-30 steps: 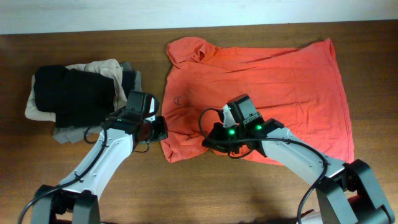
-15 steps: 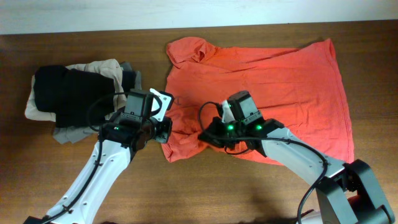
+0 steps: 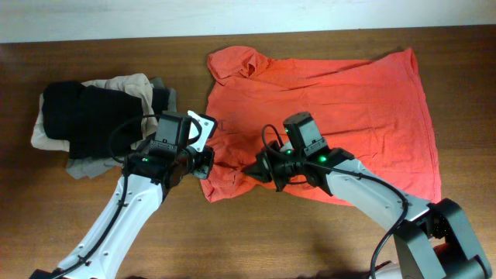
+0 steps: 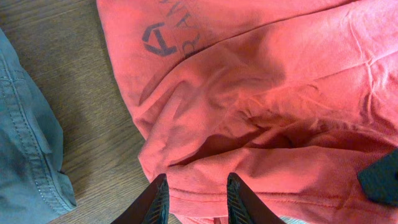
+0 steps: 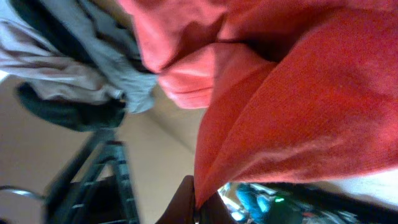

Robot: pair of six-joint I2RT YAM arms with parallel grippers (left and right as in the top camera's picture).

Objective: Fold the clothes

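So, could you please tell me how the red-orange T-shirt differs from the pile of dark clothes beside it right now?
The red-orange T-shirt lies spread out in one layer; the pile of dark clothes is already folded and stacked. The T-shirt is one bright colour, while the pile mixes black, beige and grey. Only the right gripper pinches the T-shirt's lower edge; nothing holds the pile. Both rest on the wooden table.

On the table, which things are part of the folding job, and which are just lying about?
In the job:
- red-orange T-shirt
- left gripper, jaws part open and empty above it
- right gripper, jaws shut on its cloth

Lying about:
- pile of black, beige and grey garments
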